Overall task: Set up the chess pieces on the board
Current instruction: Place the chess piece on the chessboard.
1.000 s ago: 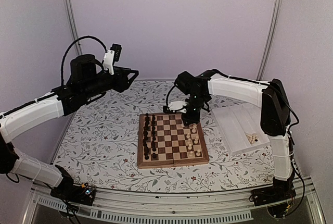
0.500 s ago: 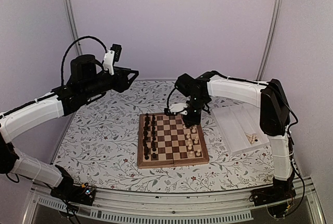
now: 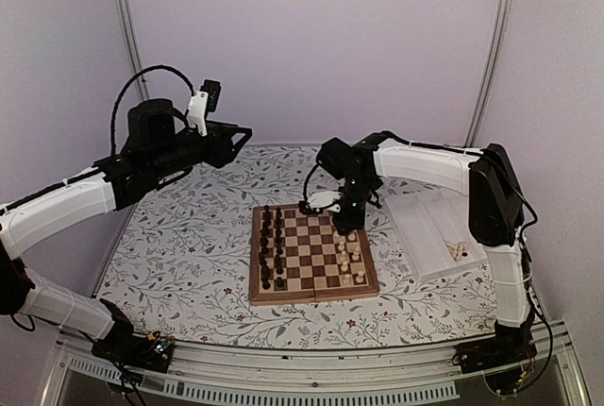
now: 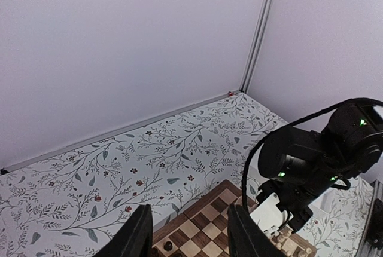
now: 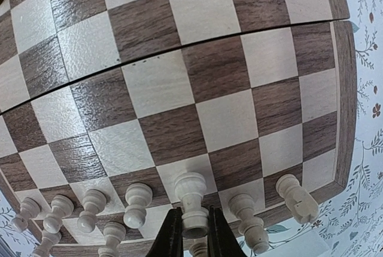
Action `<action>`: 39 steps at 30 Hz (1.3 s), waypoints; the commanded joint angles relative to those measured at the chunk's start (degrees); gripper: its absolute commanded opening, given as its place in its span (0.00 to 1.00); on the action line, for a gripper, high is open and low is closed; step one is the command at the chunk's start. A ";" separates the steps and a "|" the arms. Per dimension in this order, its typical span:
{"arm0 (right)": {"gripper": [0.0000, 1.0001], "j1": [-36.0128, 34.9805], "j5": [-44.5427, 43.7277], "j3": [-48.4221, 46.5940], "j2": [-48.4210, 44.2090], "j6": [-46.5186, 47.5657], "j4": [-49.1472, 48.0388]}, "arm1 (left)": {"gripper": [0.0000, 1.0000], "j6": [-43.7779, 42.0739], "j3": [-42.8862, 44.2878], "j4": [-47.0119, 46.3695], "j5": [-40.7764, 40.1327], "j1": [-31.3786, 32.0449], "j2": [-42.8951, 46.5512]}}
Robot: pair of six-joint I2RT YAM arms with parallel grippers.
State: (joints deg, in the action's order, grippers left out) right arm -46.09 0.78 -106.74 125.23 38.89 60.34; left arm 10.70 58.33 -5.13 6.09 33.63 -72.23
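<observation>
The board [image 3: 311, 296] lies mid-table. Dark pieces [image 3: 272, 245] fill its left columns and pale chess pieces [image 3: 350, 257] stand along its right side. My right gripper [image 3: 349, 219] hovers over the board's far right corner. In the right wrist view it [image 5: 191, 228] is shut on a pale piece [image 5: 192, 197], held just above a row of standing pale pieces [image 5: 137, 204] near the board's rim [image 5: 344, 89]. My left gripper [image 4: 190, 236] hangs open and empty, high over the far left of the table [image 3: 236, 142], pointing out across the table.
A white ridged tray [image 3: 427, 227] lies to the right of the board with a few pale pieces [image 3: 460, 251] at its near end. A floral cloth [image 3: 179, 236] covers the table. Walls and metal posts close in the back and sides.
My right gripper has lowered slightly over the board's far right corner, still holding the pale piece. The left arm has not moved.
</observation>
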 commanded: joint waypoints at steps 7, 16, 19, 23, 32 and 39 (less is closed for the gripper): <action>0.14 -0.35 0.56 0.57 1.76 0.22 1.01 | 0.45 -0.07 -0.67 -0.32 0.77 -0.47 0.24; 0.18 -0.39 0.21 0.66 1.51 0.13 0.89 | 0.45 -0.04 -0.67 -0.41 1.05 -0.49 0.16; 0.22 -0.45 0.19 0.57 1.42 0.04 0.81 | 0.45 -0.06 -0.67 -0.41 1.05 -0.49 0.16; 0.28 -0.54 0.08 0.48 1.40 -0.12 0.57 | 0.45 -0.06 -0.65 -0.41 1.20 -0.45 0.07; 0.32 -0.72 2.52 -2.51 0.31 -0.22 0.70 | 0.46 -0.10 -0.63 -0.41 1.30 -0.49 -0.28; 0.38 -0.58 7.91 -5.53 -3.04 -0.52 1.56 | 0.46 -0.75 -0.75 -0.54 1.74 -0.58 -1.43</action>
State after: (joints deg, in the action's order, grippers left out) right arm -46.26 5.28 -110.17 125.80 38.68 61.39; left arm 10.68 58.30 -5.15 7.05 33.61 -72.44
